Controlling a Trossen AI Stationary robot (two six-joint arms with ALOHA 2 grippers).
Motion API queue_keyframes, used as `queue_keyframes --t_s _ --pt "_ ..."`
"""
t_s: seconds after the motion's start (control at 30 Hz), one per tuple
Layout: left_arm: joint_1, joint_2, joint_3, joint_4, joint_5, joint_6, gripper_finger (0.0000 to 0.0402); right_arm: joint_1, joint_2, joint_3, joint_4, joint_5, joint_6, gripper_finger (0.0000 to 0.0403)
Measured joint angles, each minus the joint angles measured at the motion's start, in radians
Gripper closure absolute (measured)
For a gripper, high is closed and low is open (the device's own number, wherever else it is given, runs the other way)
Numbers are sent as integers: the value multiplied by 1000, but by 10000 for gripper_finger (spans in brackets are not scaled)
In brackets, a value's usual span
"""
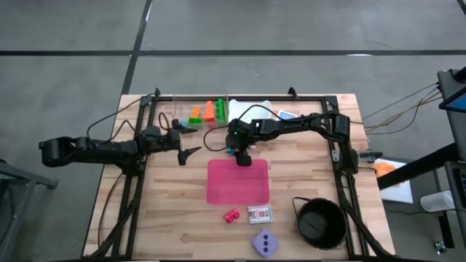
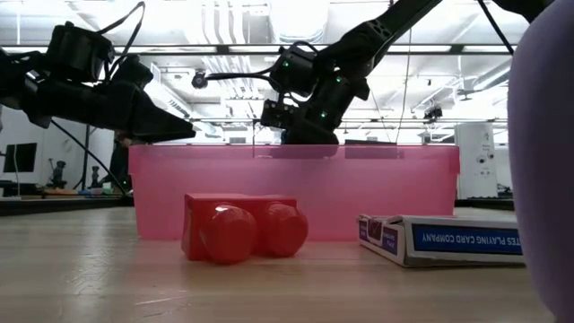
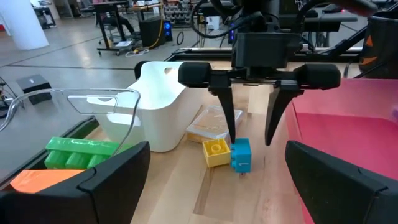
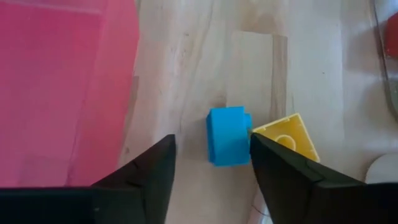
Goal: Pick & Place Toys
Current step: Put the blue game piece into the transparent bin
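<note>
A blue brick lies on the wood beside a yellow brick, just off the far edge of the pink tray. My right gripper points steeply down over the blue brick, open, one finger on each side of it. My left gripper hovers open at the table's left, holding nothing. Green and orange bricks lie at the far edge. A red brick and a lilac die rest near the front edge. My right gripper comes from above at a slant. One finger stands in the gap between the blue and yellow bricks, close against the blue brick's side; whether it touches I cannot tell. The other finger is clear of the brick.
A white container stands at the far edge by the bricks. A playing-card box lies in front of the tray, and a black bowl sits at the front right. A black frame runs round the table.
</note>
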Motion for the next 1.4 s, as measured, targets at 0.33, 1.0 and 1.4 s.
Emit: queue_keyframes --t_s 0.33,1.0,1.4 --pt "0 0 0 0 0 0 26 6 0 0 1 3 -10 233" --pt "-1 0 0 0 0 -1 25 14 75 12 -1 0 -10 233" --pt "0 0 0 -1 -3 -1 25 15 34 16 -22 27 -15 338"
